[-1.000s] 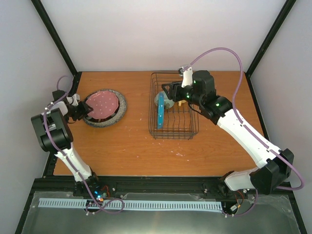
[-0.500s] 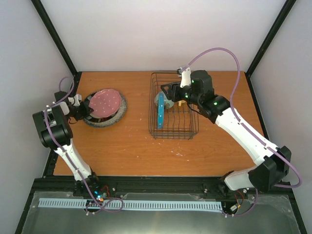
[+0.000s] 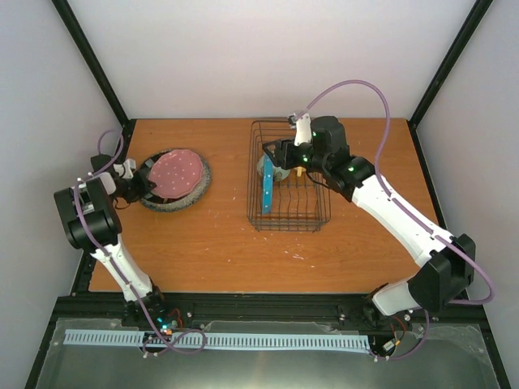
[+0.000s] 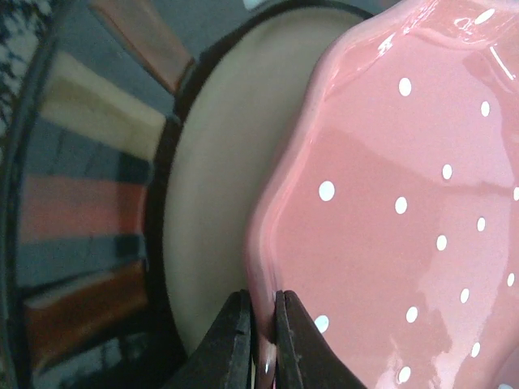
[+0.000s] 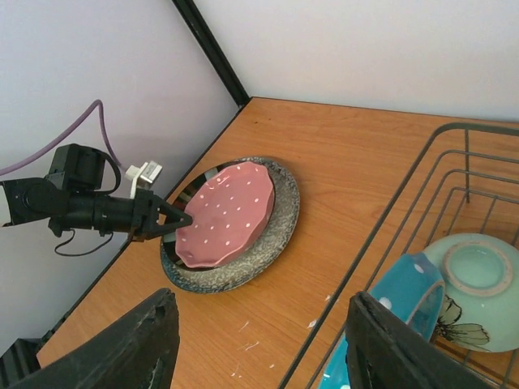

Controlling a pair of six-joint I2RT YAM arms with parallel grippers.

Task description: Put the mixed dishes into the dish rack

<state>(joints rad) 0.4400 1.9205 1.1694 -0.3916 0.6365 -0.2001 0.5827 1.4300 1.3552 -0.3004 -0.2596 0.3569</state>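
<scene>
White walls [image 3: 268, 57] box the orange desk [image 3: 211, 251]. At its left edge the left claw [image 4: 261, 306] pinches the pink-red dotted plate [image 3: 177, 168] by its rim; the right claw [image 5: 259, 320] gapes wide over the dish rack [image 3: 289, 220].

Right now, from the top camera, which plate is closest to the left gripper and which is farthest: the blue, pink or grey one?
1. Pink dotted plate: at the left, its rim pinched by the left gripper.
2. Grey speckled plate: just beneath the pink one.
3. Blue dotted plate: far to the right, standing on edge in the dish rack.
</scene>
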